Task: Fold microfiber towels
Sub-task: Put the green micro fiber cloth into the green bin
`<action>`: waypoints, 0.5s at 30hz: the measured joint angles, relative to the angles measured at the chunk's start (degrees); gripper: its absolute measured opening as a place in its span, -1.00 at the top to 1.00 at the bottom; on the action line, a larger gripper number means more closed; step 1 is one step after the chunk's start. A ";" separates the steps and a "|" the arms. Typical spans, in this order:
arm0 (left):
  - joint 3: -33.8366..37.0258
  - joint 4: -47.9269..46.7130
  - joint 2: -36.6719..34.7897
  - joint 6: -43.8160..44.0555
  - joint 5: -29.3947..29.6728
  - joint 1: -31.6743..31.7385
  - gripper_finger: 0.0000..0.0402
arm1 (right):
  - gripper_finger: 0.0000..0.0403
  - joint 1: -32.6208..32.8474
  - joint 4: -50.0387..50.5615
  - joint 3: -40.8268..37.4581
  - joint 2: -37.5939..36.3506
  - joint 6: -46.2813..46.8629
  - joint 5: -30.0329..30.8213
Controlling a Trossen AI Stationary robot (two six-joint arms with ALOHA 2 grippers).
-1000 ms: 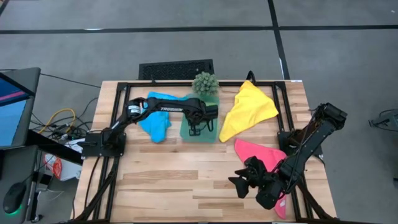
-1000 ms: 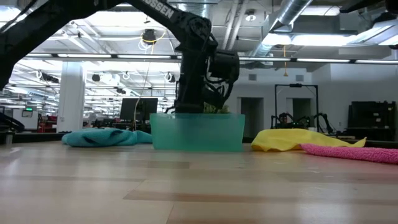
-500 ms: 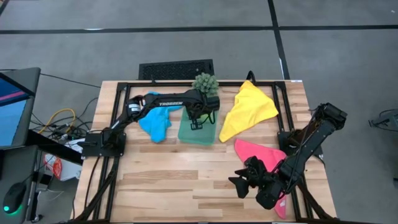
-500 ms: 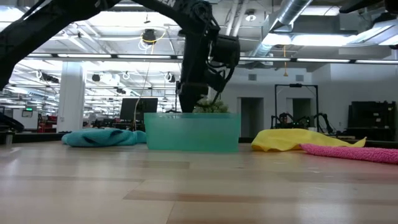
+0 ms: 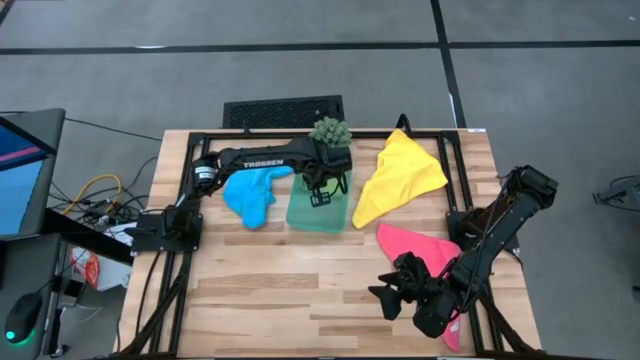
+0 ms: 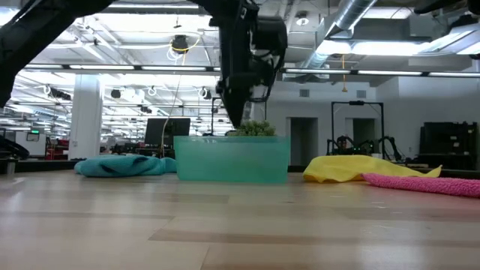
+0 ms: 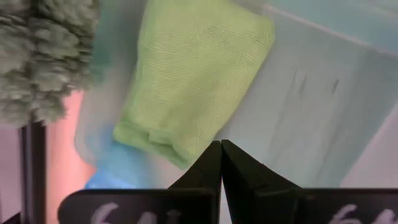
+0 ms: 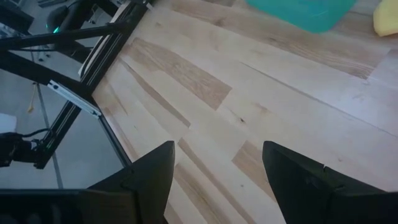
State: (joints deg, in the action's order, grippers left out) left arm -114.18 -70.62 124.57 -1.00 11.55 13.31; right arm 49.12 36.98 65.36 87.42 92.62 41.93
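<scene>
Microfiber is light and limp: pinch the yellow towel (image 5: 398, 178) by a corner. Left gripper (image 5: 320, 193) shut, empty, over the teal tray (image 5: 318, 217), which holds the folded green towel (image 7: 193, 74); right gripper (image 5: 393, 293) wide open, empty.

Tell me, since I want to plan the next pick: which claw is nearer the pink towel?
The right. The right claw sits open just beside the pink towel, near the table's front edge. The left claw is shut, over the teal tray, farther off.
</scene>
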 joint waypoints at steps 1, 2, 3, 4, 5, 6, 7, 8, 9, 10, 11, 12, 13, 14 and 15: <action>1.33 1.24 0.09 0.06 -0.50 0.16 1.00 | -0.33 0.00 0.00 0.00 0.00 -0.03 -0.02; 2.80 2.63 0.13 0.02 -0.92 0.22 1.00 | -0.33 -0.02 -0.01 0.00 -0.01 0.00 -0.02; 4.32 3.92 0.16 0.00 -1.06 0.27 1.00 | -0.33 -0.01 -0.09 0.00 0.00 -0.03 -0.02; 5.84 5.13 0.18 0.00 -0.95 0.36 1.00 | -0.33 -0.02 -0.14 0.00 0.00 -0.03 -0.02; 7.36 6.38 0.18 -0.01 -0.76 0.49 1.00 | -0.33 0.00 -0.12 0.00 0.00 -0.03 -0.02; 8.84 7.50 0.18 0.00 -0.60 0.63 1.00 | -0.33 0.00 -0.14 0.00 0.00 -0.03 -0.02; 10.33 8.34 0.18 -0.02 -0.63 0.89 1.00 | -0.33 0.00 -0.16 0.00 0.00 -0.03 -0.02; 11.80 8.87 0.18 -0.01 -0.83 1.12 1.00 | -0.33 0.00 -0.14 0.00 0.00 -0.03 -0.04; 13.29 9.46 0.18 -0.08 -0.94 1.30 1.00 | -0.33 0.00 -0.14 0.00 0.00 -0.03 -0.04; 14.78 10.49 0.18 -0.57 -0.67 1.53 1.00 | -0.33 -0.01 -0.14 0.00 0.00 -0.03 -0.04; 16.24 11.71 0.20 -0.83 0.10 1.70 1.00 | -0.33 0.00 -0.14 0.00 0.00 -0.03 -0.04; 17.45 12.71 0.25 -0.89 1.07 2.02 1.00 | -0.33 0.00 -0.14 0.00 0.00 -0.04 -0.04; 18.43 13.54 0.27 -0.89 1.54 2.36 1.00 | -0.33 0.00 -0.14 -0.01 0.00 -0.05 -0.04; 19.31 14.65 0.27 -0.85 1.75 2.66 1.00 | -0.33 0.00 -0.14 0.00 0.00 -0.05 -0.04; 19.93 15.54 0.27 -0.41 1.70 2.95 1.00 | -0.33 -0.02 -0.14 0.00 0.00 -0.05 -0.05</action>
State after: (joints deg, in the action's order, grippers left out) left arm -94.26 -55.08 124.84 -1.41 13.25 16.26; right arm 49.10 36.84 65.36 87.42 92.58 41.89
